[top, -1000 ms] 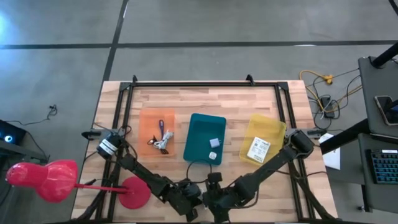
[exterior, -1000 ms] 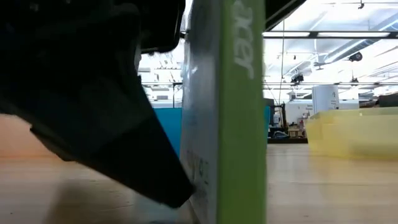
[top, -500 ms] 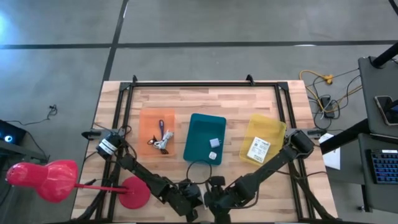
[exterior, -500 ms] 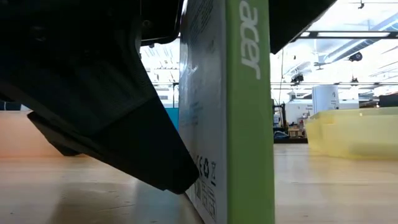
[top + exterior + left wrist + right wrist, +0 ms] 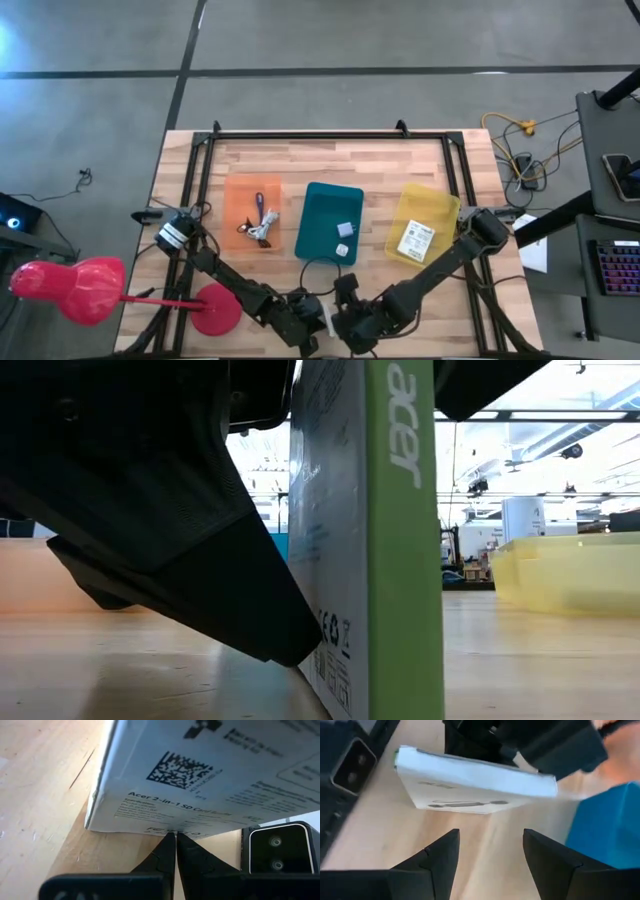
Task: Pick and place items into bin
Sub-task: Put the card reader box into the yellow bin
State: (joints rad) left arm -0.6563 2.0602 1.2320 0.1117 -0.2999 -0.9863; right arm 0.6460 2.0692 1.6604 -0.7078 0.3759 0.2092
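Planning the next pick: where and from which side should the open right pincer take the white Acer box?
Likely across its two broad faces near the top, coming from above. The Acer box stands on a narrow edge on the table, thin enough for the open right pincer to span. Avoid the face where the shut left pincer sits.

White box [image 5: 365,540] standing on edge on the bench: "acer" in white letters running down its green side; small compliance marks low on the white face, too small to read. Left wrist view, same box [image 5: 210,775]: printed line "Acer 2-in-1 SD Card…", rest cut off, with a square data-matrix code above it and finer print unreadable. Label on the packet in the yellow bin [image 5: 418,238]: dark print, illegible.
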